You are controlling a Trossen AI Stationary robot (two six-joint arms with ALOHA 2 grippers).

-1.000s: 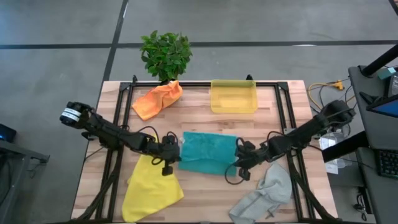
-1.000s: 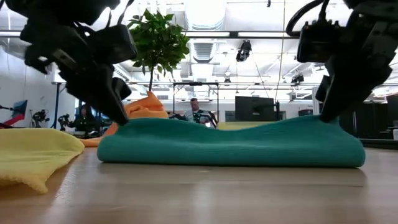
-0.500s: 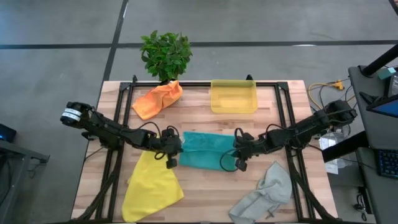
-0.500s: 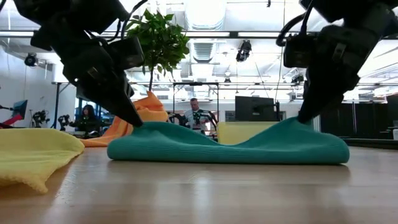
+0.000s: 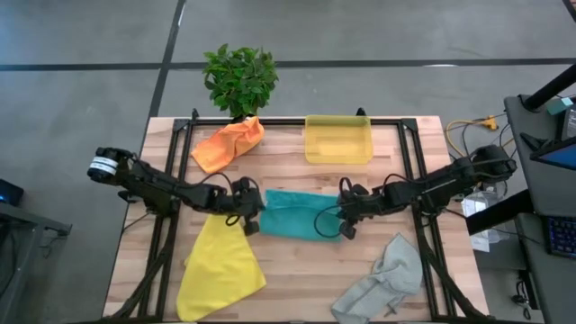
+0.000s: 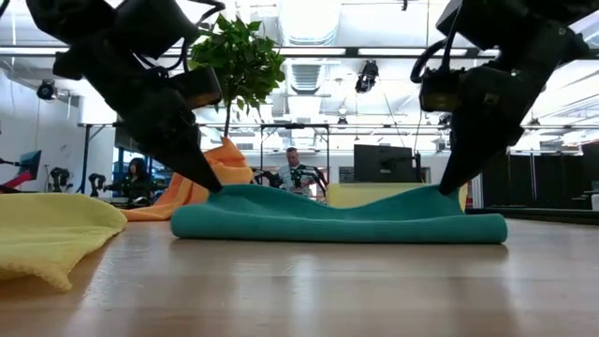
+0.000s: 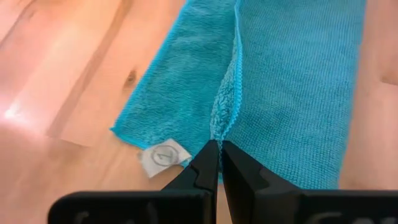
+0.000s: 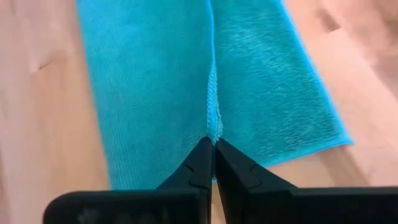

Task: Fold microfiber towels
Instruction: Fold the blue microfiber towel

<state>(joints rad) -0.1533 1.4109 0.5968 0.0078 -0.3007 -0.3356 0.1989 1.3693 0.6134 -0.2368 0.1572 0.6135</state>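
Microfiber, thin and limp, makes up the teal towel [image 5: 299, 214] lying mid-table as a half-folded strip, between the yellow towel [image 5: 219, 270] at the front left and the grey towel [image 5: 385, 281] crumpled at the front right; the orange towel [image 5: 229, 143] sits bunched at the back beside the potted plant [image 5: 240, 79] and the yellow plastic bin [image 5: 337, 139]. The left gripper [image 7: 219, 163] is clamped on the teal towel's hemmed edge at one end, next to its small white label [image 7: 164, 155], and the right gripper [image 8: 211, 157] pinches the same edge at the opposite end. Such cloth looks light and floppy; it will likely sag between the two grips, as the low view suggests, and slide easily over the wooden table [image 5: 288, 279]. Corners and stitched hems seem the surest places to hold, since a pinch in the middle would only bunch the layers.
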